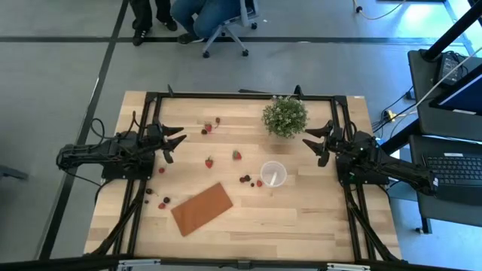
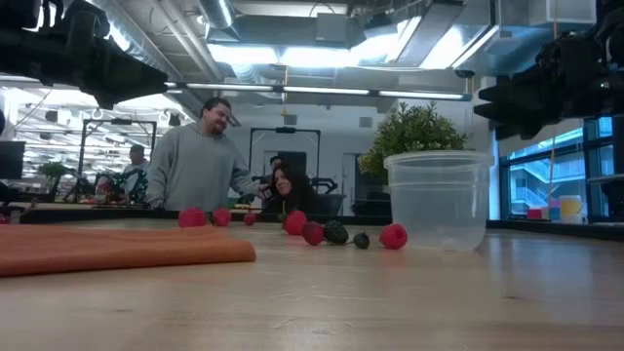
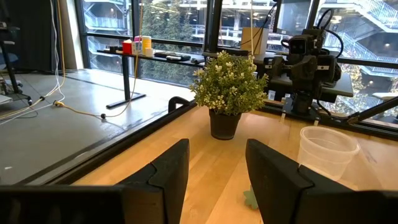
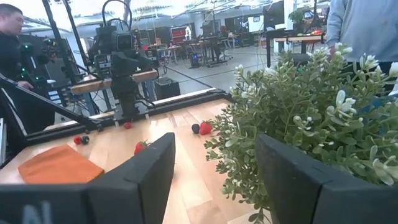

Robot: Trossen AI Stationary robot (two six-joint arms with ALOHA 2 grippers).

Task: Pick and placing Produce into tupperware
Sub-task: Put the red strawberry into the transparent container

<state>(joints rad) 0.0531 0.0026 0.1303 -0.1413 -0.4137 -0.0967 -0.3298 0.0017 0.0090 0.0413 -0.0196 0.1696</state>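
Observation:
The tupperware, a small clear round cup (image 1: pixel 273 174) (image 2: pixel 439 200) (image 3: pixel 326 152), stands upright on the wooden table right of centre. The produce lies scattered on the table: red pieces (image 1: pixel 209 162) (image 1: pixel 236 155), a few right beside the cup (image 1: pixel 245 179) (image 2: pixel 393 236) (image 2: pixel 335 232), others near the left edge (image 1: pixel 161 203) and at the back (image 1: pixel 205 129). My left gripper (image 1: pixel 175 143) (image 3: pixel 217 180) hovers open and level at the table's left side. My right gripper (image 1: pixel 316 141) (image 4: pixel 214 174) hovers open and level at the right side, next to the plant. Neither has anything between its fingers.
A green potted plant (image 1: pixel 285 116) (image 4: pixel 311 124) stands at the back, right of centre, close in front of my right gripper. A folded brown cloth (image 1: pixel 202 208) (image 2: pixel 117 249) lies near the front edge. A black frame (image 1: pixel 241 96) runs around the table. People stand beyond the far edge (image 2: pixel 200 156).

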